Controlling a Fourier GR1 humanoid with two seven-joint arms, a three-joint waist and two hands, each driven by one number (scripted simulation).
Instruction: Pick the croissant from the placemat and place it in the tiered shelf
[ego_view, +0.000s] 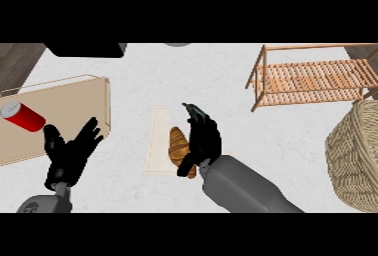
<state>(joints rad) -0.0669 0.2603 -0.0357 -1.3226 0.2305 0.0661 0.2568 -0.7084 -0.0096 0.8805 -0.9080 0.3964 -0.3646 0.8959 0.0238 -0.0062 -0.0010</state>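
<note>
Early stage — the croissant (176, 145) lies on the placemat (157, 131), nothing placed yet. The right hand (202, 137) sits directly beside and partly over the croissant's right edge, fingers extended along it toward the far side of the counter, thumb dropping down near its near end; looks like contact or close to it, but fingers are not curled round it, so I'd call it not yet grasped — hand unclenched. Left hand (70, 150) rests with its fingers spread and straight at the view's lower left, over the edge of a tan board (66, 100) that carries a red can (22, 117); holding nothing. Left to do, as I judge it: close on the croissant, lift, carry right and away to the tiered shelf (314, 77), which stands well apart at upper right, then release. Croissant's long axis runs near-to-far, roughly parallel to the placemat's long side, far tip leaning slightly left. Wicker basket (354, 155) sits at right, near the shelf.
</note>
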